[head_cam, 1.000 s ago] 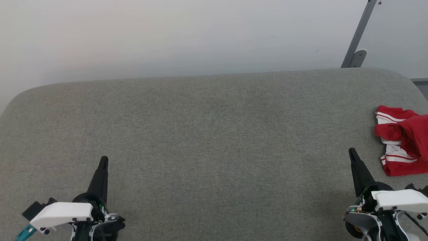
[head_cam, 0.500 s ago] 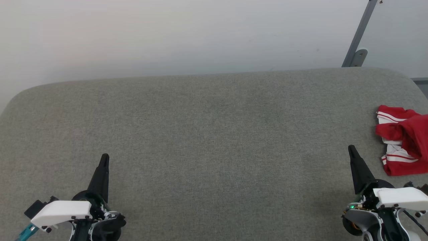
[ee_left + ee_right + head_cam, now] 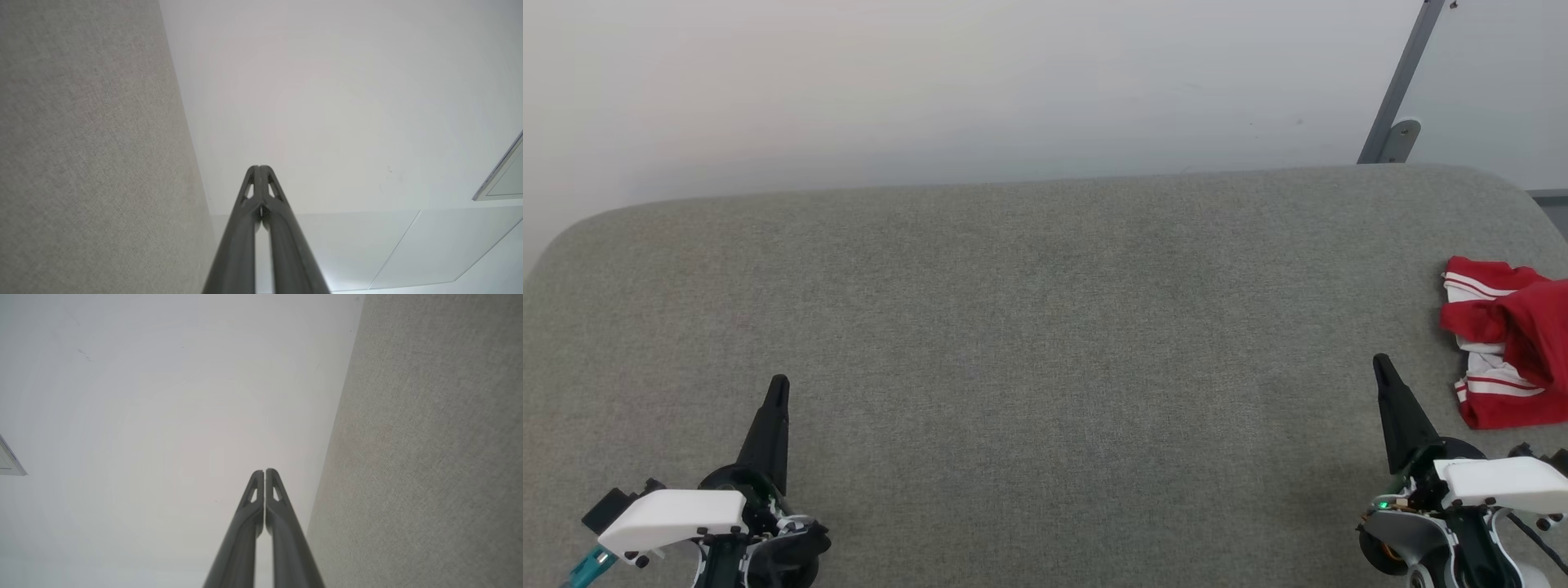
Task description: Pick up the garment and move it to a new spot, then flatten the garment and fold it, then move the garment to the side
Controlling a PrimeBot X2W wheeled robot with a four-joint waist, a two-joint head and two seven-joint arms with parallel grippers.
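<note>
The garment (image 3: 1512, 339), red with white striped trim, lies crumpled at the right edge of the grey fabric surface (image 3: 1045, 327), partly cut off by the head view's border. My right gripper (image 3: 1380, 363) stands shut at the lower right, its tip a short way left of the garment and apart from it. At the lower left my left gripper (image 3: 778, 382) is shut and empty, far from the garment. In the left wrist view the left gripper (image 3: 259, 168) has its fingers pressed together; the right wrist view shows the right gripper (image 3: 262, 471) likewise shut on nothing.
A pale wall (image 3: 931, 82) rises behind the grey surface's rounded far edge. A grey metal post (image 3: 1398, 90) with a foot bracket stands at the back right. The surface's wide middle stretches between my two grippers.
Both grippers sit slightly higher in the head view than a second ago; the whole picture shifted a little too. The garment lies as before.
</note>
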